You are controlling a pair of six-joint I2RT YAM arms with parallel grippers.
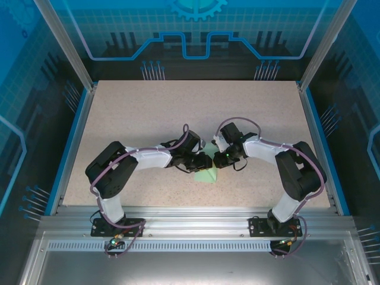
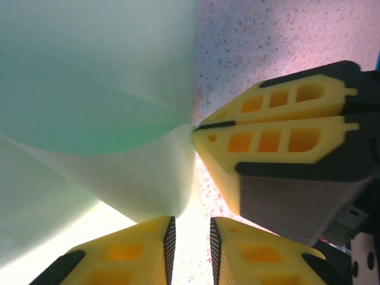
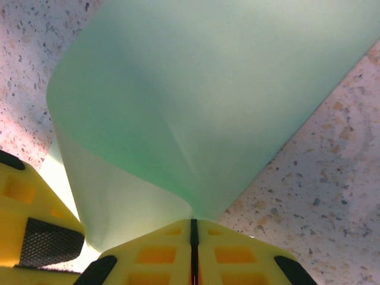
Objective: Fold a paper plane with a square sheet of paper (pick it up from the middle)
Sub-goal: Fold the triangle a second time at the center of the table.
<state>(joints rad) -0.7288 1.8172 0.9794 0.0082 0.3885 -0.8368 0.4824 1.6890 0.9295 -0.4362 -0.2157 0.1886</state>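
square sheet of paper (image 1: 206, 174): pale green, low centre of top view, just below where the two hands meet; seems to rest partly on counter (image 1: 178, 113). Wrist views show it bowed over in a soft curve, darker upper layer over a paler lower one. No sharp crease seen.
right hand (image 3: 193, 223): jaws closed tight, paper pinched in the seam, bottom centre of right wrist view. Same pinch shows mid-right in left wrist view, on one small point of the sheet.
left hand (image 2: 191, 221): jaws a narrow gap apart, bottom centre of left wrist view. Pale lower layer runs down toward that gap; can't tell if it's gripped.
spacing: hands nearly tip to tip, set at an angle to each other.
step (judged): prob. forming a fold, right holding, left about to take or press the lower layer.
progress (judged): early, no dart shape yet.
risk, slip: right grip is on a tiny bit of thin paper; any tug could pull it free.
risk, tear: hands moving apart w/ both clamped would rip at the pinch.
risk, skew: curve is loose, so pressing now w/o edges lined up gives a crooked crease.
risk, wrong layer: left could close on both layers or neither.
risk, bump: fingers so close that a small move could knock them together.
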